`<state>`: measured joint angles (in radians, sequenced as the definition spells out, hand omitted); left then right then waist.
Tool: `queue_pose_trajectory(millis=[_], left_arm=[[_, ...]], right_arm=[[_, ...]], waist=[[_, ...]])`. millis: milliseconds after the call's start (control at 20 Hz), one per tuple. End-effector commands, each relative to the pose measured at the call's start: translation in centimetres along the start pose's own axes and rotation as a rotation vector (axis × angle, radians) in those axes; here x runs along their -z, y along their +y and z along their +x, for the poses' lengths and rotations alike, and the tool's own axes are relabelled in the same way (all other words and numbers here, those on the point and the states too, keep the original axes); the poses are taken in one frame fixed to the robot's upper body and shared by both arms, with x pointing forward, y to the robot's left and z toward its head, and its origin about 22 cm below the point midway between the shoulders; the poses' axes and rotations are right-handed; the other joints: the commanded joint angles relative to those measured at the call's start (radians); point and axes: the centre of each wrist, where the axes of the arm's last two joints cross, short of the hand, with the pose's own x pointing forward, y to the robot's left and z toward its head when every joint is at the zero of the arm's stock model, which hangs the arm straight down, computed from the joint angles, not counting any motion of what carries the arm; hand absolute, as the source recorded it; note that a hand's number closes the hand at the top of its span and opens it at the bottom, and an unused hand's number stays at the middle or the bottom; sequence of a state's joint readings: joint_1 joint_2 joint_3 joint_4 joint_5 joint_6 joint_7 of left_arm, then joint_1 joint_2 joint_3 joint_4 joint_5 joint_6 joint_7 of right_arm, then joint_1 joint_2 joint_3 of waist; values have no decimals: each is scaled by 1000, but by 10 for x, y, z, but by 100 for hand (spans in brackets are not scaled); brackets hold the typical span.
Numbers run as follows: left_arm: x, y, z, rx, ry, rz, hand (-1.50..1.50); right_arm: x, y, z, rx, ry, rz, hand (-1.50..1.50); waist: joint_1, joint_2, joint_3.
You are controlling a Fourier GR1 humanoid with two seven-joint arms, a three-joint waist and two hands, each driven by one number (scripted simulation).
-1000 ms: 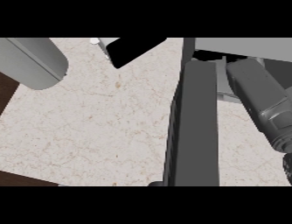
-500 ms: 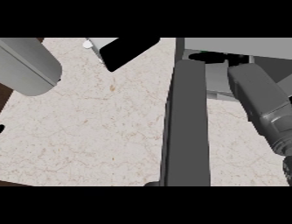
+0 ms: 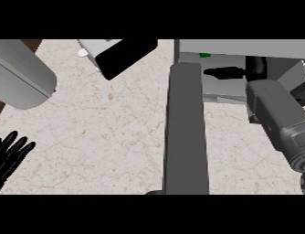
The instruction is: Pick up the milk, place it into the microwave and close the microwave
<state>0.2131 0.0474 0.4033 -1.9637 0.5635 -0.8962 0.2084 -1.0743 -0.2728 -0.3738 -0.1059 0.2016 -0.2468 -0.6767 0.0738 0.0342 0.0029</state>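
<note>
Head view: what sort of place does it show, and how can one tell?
Most likely a kitchen. A pale, speckled stone-like counter fills the view, and a grey microwave stands on it at the upper right, its door swung open.

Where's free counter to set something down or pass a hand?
Widest bare counter: between the left hand at the lower left edge, the grey rounded object above it, and the open microwave door. A narrow strip lies between the door and the right forearm. Crowded at the microwave mouth, upper right.
</note>
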Motion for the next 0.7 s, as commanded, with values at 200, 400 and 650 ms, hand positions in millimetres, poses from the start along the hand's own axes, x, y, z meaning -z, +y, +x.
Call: queue_pose_trajectory(millis=[200,400,650], left_arm=[[11,-18,-24,-45,106,-178,-150],[18,-21,-34,-19,116,-189,-150],[42,-27,-52,10,131,-220,-150]], right_arm=[[-40,17,-36,312,17,110,-150],[-83,50,-61,451,54,154,-150],[-105,61,-71,513,68,166,-150]], waist=[[-43,-22,-1],[-68,-34,-3],[-87,-41,-4]])
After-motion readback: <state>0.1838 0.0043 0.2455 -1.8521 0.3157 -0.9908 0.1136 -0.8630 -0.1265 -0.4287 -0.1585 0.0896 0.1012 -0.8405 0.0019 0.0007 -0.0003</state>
